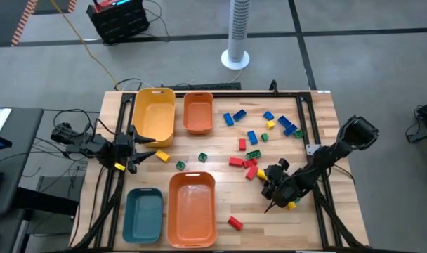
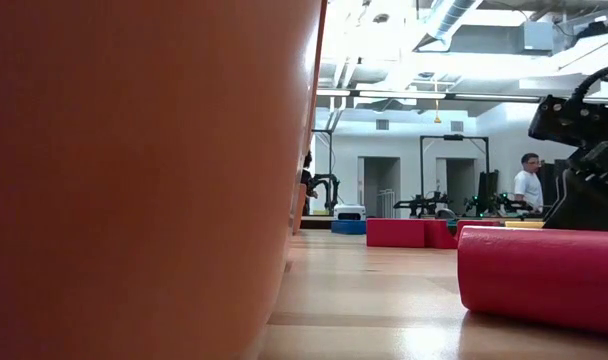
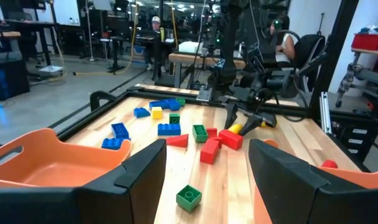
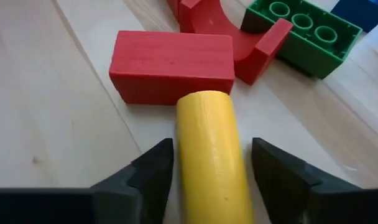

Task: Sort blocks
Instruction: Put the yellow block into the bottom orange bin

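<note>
Red, blue, green and yellow blocks (image 1: 253, 140) lie scattered over the table's right half. My right gripper (image 1: 268, 184) is low at the near end of that scatter, open. Its fingers stand on either side of a yellow cylinder block (image 4: 211, 155) with a narrow gap on each side. The cylinder lies on the wood with its far end against a red block (image 4: 171, 65). My left gripper (image 1: 139, 152) hovers open near the yellow bin (image 1: 154, 112). A yellow block (image 1: 161, 155) and a green block (image 3: 189, 197) lie just ahead of it.
A small orange bin (image 1: 198, 112) stands beside the yellow one. A large orange bin (image 1: 192, 209) and a teal bin (image 1: 143, 214) stand at the near edge. One red block (image 1: 234, 223) lies by the large orange bin. Black frame rails run along the table's sides.
</note>
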